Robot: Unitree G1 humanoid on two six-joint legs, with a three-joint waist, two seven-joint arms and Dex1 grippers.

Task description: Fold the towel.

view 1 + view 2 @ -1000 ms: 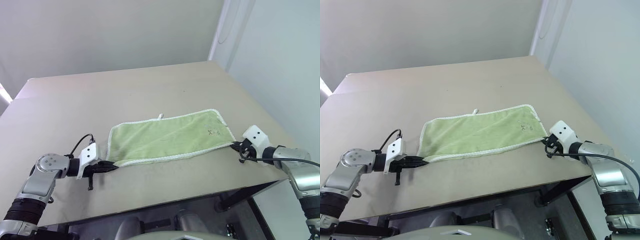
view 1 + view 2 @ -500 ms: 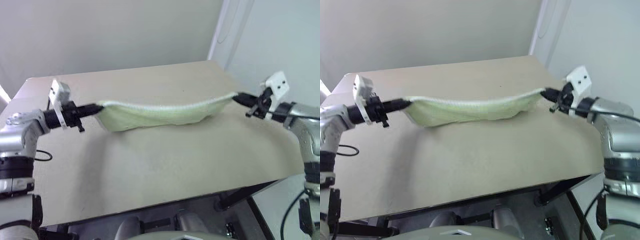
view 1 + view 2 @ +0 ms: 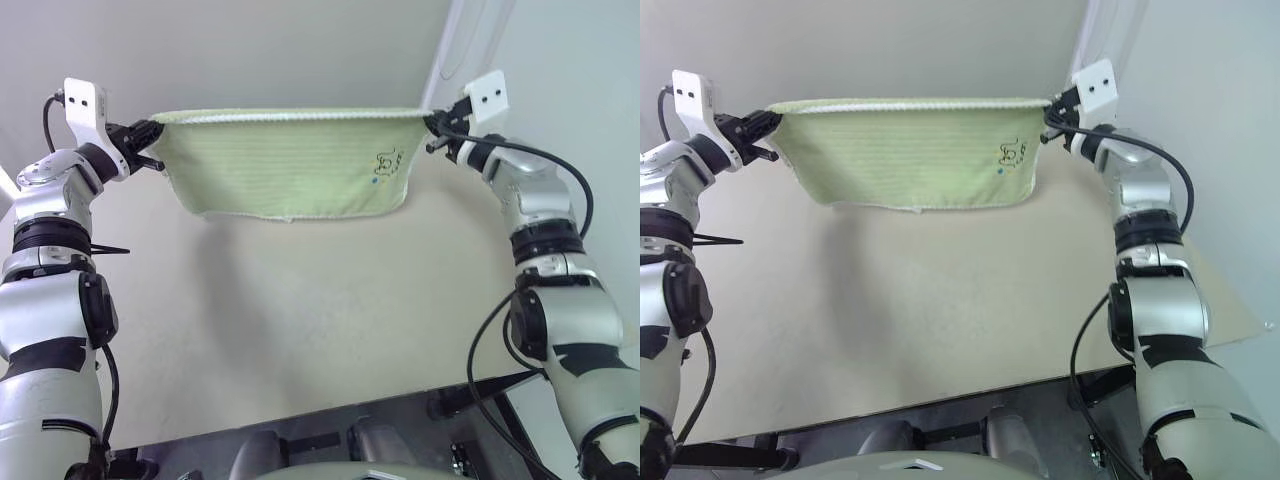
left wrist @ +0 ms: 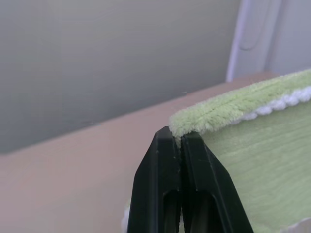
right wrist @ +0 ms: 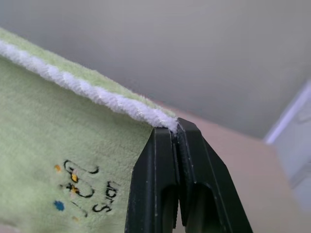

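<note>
— While both arms are raised, where is the towel (image 3: 285, 165)?
— It hangs stretched between the two pincers, clear above the table (image 3: 300, 320).
— And their grip?
— The left pincer (image 4: 181, 138) is clenched on one top corner, the right pincer (image 5: 175, 128) on the other. A small dark embroidered mark (image 3: 385, 163) sits just below the right pincer's corner.

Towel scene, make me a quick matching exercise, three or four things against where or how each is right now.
Things:
1. towel
2. left gripper
3. right gripper
4. table

States:
A. shut on the corner near the dark embroidered mark
B. bare beige top underneath
C. hanging stretched in the air
D. shut on the plain corner

Pairs: 1-C, 2-D, 3-A, 4-B
</note>
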